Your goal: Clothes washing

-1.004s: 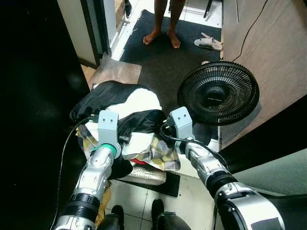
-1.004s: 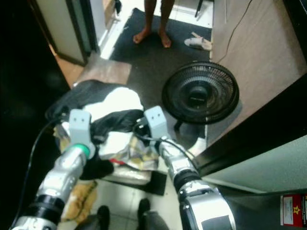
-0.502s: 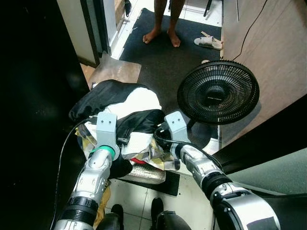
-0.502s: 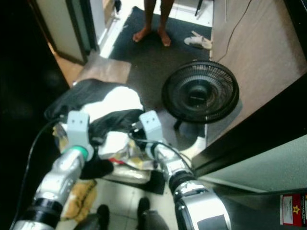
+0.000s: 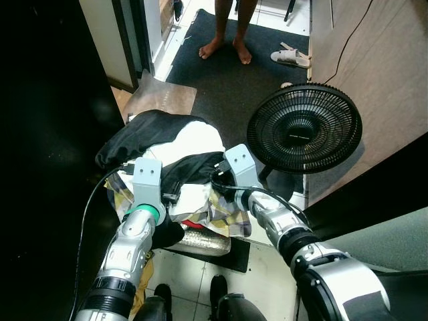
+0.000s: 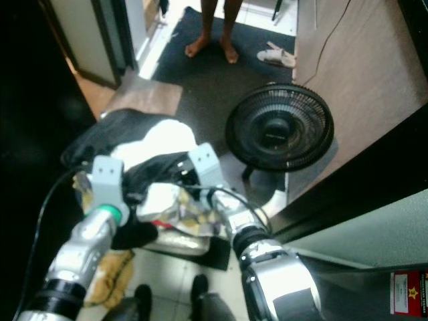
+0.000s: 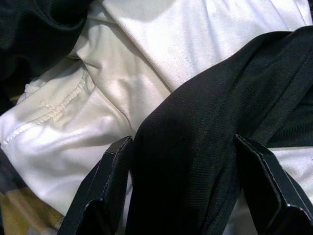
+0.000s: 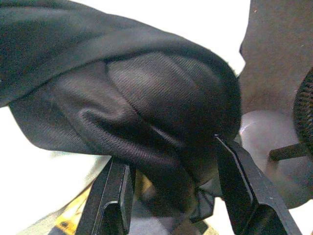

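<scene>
Both tools' tips (image 7: 117, 161) buried in black garment (image 7: 195, 147)

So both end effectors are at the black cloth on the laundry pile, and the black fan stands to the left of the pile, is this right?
Not quite. The fan stands to the right of the laundry pile, as the left eye view shows. The rest holds: the left end effector and the right end effector each have their fingers on either side of the black cloth.

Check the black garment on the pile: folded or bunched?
Bunched. The black garment lies crumpled in thick rolls across the white cloth, with the open left gripper and right gripper straddling its folds.
</scene>
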`<state>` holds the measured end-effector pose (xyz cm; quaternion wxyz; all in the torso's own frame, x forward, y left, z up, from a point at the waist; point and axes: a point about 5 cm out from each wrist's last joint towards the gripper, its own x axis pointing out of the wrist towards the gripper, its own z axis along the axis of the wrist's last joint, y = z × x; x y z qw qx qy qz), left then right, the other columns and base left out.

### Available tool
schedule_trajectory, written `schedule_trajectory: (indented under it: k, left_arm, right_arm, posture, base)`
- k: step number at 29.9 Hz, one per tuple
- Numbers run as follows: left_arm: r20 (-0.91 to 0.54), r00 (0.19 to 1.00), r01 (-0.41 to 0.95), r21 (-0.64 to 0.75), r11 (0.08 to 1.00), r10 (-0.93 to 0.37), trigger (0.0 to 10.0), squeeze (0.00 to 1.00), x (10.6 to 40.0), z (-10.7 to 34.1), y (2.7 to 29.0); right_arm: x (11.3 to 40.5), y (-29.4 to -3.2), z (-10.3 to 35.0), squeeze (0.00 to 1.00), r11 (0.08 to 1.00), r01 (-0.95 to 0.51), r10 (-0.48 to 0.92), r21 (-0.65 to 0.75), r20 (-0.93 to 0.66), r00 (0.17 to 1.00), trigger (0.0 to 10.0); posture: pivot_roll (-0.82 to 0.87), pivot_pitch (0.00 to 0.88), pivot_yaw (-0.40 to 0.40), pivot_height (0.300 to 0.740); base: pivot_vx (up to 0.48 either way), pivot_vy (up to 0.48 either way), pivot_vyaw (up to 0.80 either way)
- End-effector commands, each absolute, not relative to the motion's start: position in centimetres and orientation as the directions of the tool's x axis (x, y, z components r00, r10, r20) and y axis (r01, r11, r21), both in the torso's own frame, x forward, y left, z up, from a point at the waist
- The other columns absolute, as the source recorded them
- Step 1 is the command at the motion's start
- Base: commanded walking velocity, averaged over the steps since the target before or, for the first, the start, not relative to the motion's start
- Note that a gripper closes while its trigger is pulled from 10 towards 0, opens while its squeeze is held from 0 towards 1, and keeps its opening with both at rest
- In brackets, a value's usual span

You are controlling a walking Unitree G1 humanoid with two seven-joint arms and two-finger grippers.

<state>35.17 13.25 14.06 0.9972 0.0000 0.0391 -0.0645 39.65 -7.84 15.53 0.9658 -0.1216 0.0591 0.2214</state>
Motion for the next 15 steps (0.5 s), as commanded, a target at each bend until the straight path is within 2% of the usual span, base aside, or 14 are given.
schedule_trajectory:
  k: [1,2,5,9,10,13,14,15]
  left_arm:
    - [-0.134,0.983,0.123,0.003,0.992,-0.122,10.0,0.00,34.5,12.6,13.4]
    - [-0.134,0.983,0.123,0.003,0.992,-0.122,10.0,0.00,34.5,12.6,13.4]
    - [-0.135,0.983,0.125,0.003,0.992,-0.123,10.0,0.00,34.5,12.6,13.4]
    - [-0.136,0.983,0.125,0.004,0.992,-0.124,10.0,0.00,34.5,12.6,13.4]
    - [-0.136,0.983,0.125,0.004,0.992,-0.124,10.0,0.00,34.5,12.6,13.4]
    - [-0.138,0.982,0.127,0.004,0.992,-0.125,10.0,0.00,34.5,12.6,13.4]
    - [-0.138,0.982,0.129,0.003,0.992,-0.127,10.0,0.00,34.5,12.6,13.3]
    - [-0.138,0.982,0.130,0.003,0.991,-0.129,10.0,0.00,34.5,12.6,13.2]
  right_arm:
    - [39.4,-8.3,14.6,0.00,0.877,-0.435,0.396,-0.203,-0.207,0.895,5.7]
    - [39.4,-8.3,14.6,0.00,0.877,-0.435,0.396,-0.203,-0.207,0.895,5.7]
    - [39.6,-9.2,14.7,0.00,0.882,-0.409,0.364,-0.235,-0.213,0.907,4.6]
    - [39.7,-9.8,14.6,0.00,0.885,-0.397,0.348,-0.243,-0.220,0.911,4.3]
    - [39.7,-9.9,14.5,0.00,0.886,-0.394,0.345,-0.244,-0.220,0.912,1.8]
    - [39.7,-10.0,14.5,0.00,0.887,-0.392,0.342,-0.246,-0.222,0.913,1.8]
    - [39.7,-10.0,14.5,0.00,0.888,-0.391,0.341,-0.245,-0.221,0.914,0.0]
    - [39.7,-10.0,14.5,0.00,0.888,-0.391,0.342,-0.242,-0.219,0.914,0.0]
  posture:
    - [0.12,0.447,-0.039,0.740]
    - [0.12,0.447,-0.039,0.740]
    - [0.12,0.452,-0.034,0.740]
    - [0.12,0.454,-0.032,0.740]
    - [0.11,0.454,-0.031,0.740]
    - [0.11,0.455,-0.031,0.740]
    - [0.11,0.455,-0.029,0.740]
    - [0.11,0.456,-0.029,0.740]
  base:
    - [0.000,0.000,0.00]
    - [0.000,0.000,0.00]
    - [0.000,0.000,0.00]
    - [0.000,0.000,0.00]
    - [0.000,0.000,0.00]
    - [0.000,0.000,0.00]
    - [0.000,0.000,0.00]
    - [0.000,0.000,0.00]
